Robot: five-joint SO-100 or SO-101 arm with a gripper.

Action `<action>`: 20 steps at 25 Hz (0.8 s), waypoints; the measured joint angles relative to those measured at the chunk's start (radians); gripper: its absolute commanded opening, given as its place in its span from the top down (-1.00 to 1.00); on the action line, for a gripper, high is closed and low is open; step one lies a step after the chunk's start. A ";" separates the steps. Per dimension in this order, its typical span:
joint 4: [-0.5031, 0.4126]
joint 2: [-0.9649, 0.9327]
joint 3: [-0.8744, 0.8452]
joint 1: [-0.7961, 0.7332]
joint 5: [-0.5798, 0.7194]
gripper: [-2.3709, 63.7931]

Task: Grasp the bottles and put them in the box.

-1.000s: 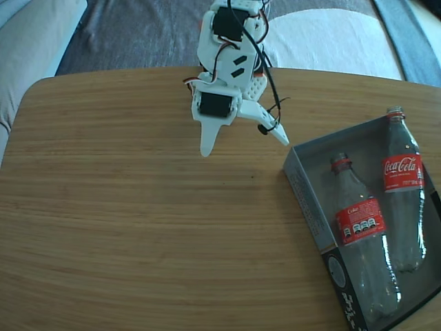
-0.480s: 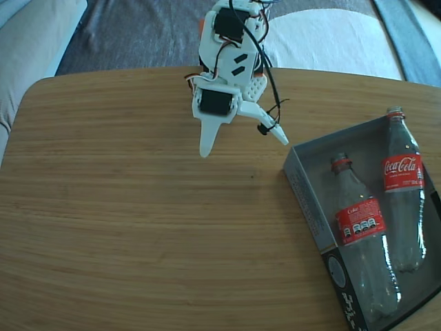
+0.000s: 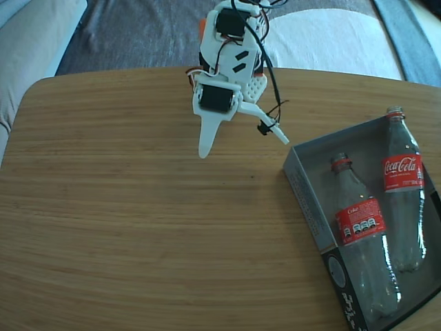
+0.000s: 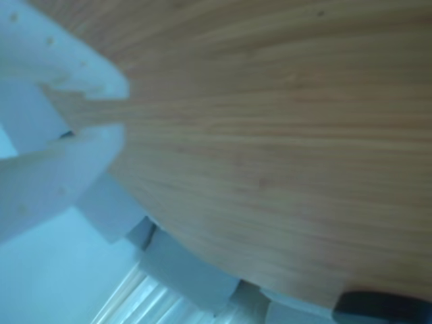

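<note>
Two clear Coca-Cola bottles with red labels lie side by side inside the shallow grey box (image 3: 304, 196) at the right of the fixed view. The left bottle (image 3: 359, 222) and the right bottle (image 3: 403, 172) both point their necks away from the camera. My white gripper (image 3: 244, 148) hangs open over the table's far middle, left of the box, with nothing between its fingers. The two white fingers (image 4: 64, 172) and bare wood show in the blurred wrist view.
The wooden table (image 3: 124, 207) has a rounded far-left corner. Beyond its far edge lie grey upholstery (image 3: 131, 34) and a white cushion (image 3: 331, 38). The box reaches the table's near right edge.
The arm has shifted only very slightly, with the gripper still open. Bottles and box have not moved.
</note>
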State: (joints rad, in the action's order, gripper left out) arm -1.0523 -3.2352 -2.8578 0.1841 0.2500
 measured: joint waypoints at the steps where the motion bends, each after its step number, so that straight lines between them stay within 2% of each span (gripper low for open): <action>1: 0.000 0.000 0.000 0.000 0.000 0.94; 7: 0.000 0.000 -0.006 -0.021 -0.009 0.94; 14: 0.000 0.000 -0.006 -0.084 -0.239 0.94; 20: 0.000 0.000 -0.006 -0.179 -0.305 0.94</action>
State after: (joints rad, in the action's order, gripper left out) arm -1.0523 -3.2352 -2.8639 0.0046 -0.0552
